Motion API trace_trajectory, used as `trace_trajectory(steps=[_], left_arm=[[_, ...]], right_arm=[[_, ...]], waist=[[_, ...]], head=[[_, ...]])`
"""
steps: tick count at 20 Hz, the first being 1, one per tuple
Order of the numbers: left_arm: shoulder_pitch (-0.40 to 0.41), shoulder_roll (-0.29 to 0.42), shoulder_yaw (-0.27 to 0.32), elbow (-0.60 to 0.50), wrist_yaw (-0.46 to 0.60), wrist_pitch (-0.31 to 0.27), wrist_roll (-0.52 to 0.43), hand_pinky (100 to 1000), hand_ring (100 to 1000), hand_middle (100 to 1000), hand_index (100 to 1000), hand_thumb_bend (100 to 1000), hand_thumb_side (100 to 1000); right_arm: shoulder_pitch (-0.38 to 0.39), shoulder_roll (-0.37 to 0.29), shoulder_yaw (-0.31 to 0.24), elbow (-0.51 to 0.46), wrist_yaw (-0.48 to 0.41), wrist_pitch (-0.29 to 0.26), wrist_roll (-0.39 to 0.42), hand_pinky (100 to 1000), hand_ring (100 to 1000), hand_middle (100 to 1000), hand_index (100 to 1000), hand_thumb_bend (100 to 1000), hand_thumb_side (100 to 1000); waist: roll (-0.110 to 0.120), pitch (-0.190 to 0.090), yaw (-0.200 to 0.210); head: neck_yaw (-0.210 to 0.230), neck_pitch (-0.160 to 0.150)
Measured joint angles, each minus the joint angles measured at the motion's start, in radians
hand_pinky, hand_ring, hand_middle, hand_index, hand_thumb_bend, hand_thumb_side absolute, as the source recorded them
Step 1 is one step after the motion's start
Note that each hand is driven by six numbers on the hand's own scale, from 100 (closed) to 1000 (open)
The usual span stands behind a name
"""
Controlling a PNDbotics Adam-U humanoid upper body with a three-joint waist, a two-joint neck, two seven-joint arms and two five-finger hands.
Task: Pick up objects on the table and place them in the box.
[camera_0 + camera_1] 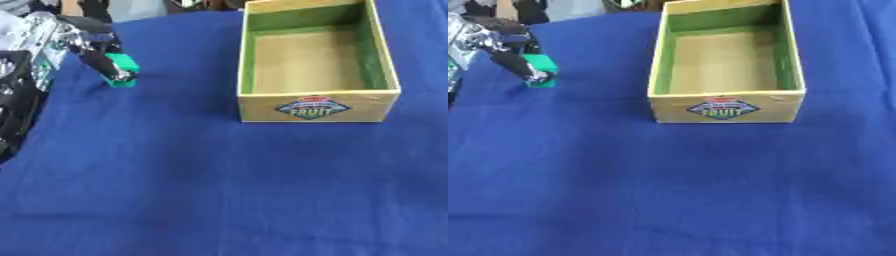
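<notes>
A small green block (126, 65) sits at the far left of the blue cloth. My left hand (98, 56) comes in from the upper left, its dark fingers (516, 64) curled round the block, which touches or hovers just over the cloth. The yellow cardboard box (315, 107) with green inner walls stands open at the upper right, a fruit label on its front; its brown floor is bare. The block lies well to the left of the box. My right hand shows in neither view.
A blue cloth (219, 190) covers the whole table. My left arm (22, 95), black and silver, fills the left edge. Dark shapes and clutter show beyond the far edge at the top left.
</notes>
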Motion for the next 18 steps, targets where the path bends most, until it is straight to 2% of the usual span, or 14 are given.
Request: trace_trajectory(steps=[8,11,18], left_arm=[[-0.098,-0.088,-0.026,-0.034,-0.026,-0.014,0.011,104,437,450,414,100,632],[-0.123,-0.113,-0.039,-0.052,-0.052,-0.022,0.009,100,437,445,430,100,627],[-0.188,-0.173,-0.058,-0.086,-0.084,-0.044,0.024,100,432,437,407,100,642]], right_arm=[[0.001,0.008,0.000,0.000,-0.002,0.000,0.001,762,798,718,769,100,892],[0.000,0.008,0.001,0.000,-0.006,-0.002,0.003,762,798,718,769,100,893],[0.000,0.008,0.001,0.000,-0.006,-0.002,0.003,761,798,717,768,100,891]], waist=[[-0.007,-0.032,0.006],[-0.007,-0.037,0.007],[-0.004,-0.046,0.004]], head=[[-0.017,0.000],[-0.018,0.001],[-0.030,0.008]])
